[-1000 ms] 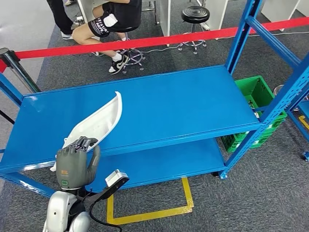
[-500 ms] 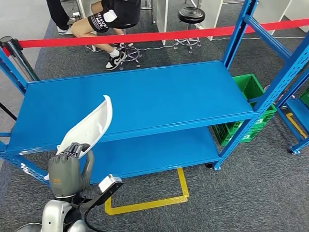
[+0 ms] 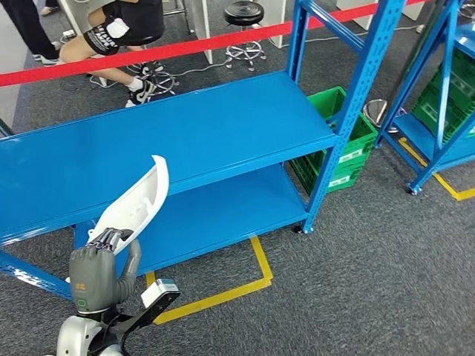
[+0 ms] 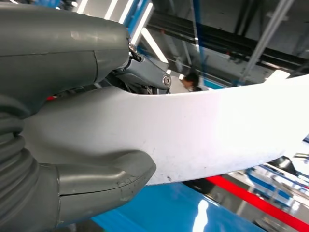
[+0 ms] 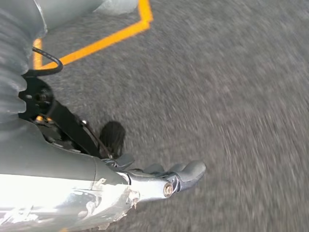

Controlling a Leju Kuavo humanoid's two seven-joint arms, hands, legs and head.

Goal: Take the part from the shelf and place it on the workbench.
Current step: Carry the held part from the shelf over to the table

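The white curved part (image 3: 137, 204) is held up by my left hand (image 3: 101, 271), which grips its lower end, in front of the blue shelf (image 3: 196, 133) at the lower left of the head view. The part's upper end tilts up over the shelf's front edge. In the left wrist view the thumb (image 4: 102, 179) and the fingers (image 4: 146, 77) clamp the white part (image 4: 218, 130) from both sides. My right hand (image 5: 156, 176) hangs over the grey carpet with its fingers stretched out and nothing in them.
The blue shelf has a lower deck (image 3: 213, 215) and blue posts (image 3: 358, 89). A green crate (image 3: 341, 141) stands at its right end, beside a second blue rack (image 3: 442, 96). Yellow floor tape (image 3: 224, 293) lies in front. A red barrier tape (image 3: 168, 50) and a seated person (image 3: 117, 30) are behind.
The whole picture has swung, so the camera has turned to the right. The shelf now lies further left and a second rack has come in. My left hand still holds the part.
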